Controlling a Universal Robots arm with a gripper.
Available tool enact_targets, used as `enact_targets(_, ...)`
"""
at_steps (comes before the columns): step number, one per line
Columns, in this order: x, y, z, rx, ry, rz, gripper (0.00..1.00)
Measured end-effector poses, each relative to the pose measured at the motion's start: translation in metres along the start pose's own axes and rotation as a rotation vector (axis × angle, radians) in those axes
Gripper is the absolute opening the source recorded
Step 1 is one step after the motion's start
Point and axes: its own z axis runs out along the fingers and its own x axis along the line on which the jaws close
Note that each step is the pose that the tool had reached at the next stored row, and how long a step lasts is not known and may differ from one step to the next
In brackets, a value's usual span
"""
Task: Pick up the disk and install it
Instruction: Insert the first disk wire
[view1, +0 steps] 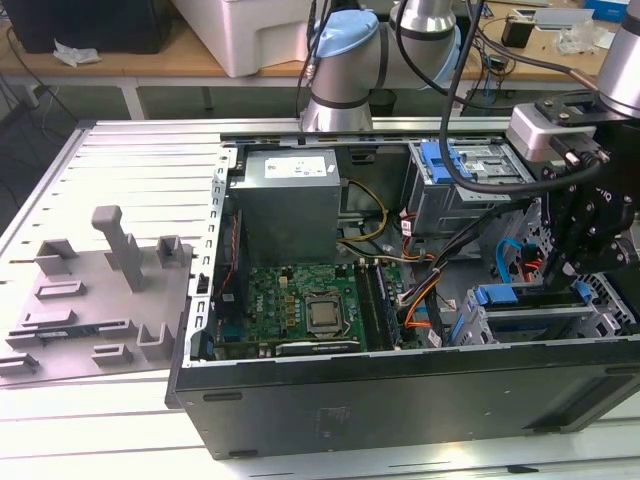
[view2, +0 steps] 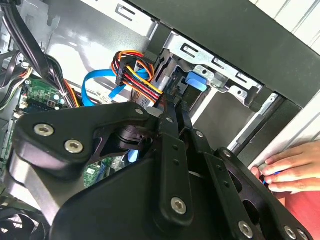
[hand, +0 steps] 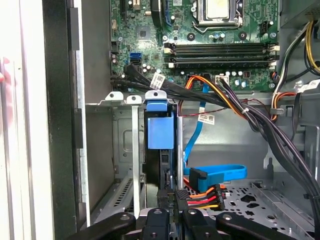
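Green motherboard (view1: 300, 305) beside grey power-supply box (view1: 292, 205), grey fixture (view1: 95, 290).

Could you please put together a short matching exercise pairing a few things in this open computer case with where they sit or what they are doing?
Things:
1. disk
2. gripper
3. hand
4. power-supply box

States:
A. by the table's edge
B. standing on edge in the drive cage
C. lowered at the drive cage
D. beside the motherboard

Pairs: 1-B, 2-C, 3-A, 4-D
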Motion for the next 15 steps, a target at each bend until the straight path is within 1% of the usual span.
enact_targets(9,0.0002,0.0000,0.0001,0.0000,0.0000,0.000,0.17)
enact_targets(15,0.0002,0.0000,0.0004,-0.0009,0.0005,0.011,0.17)
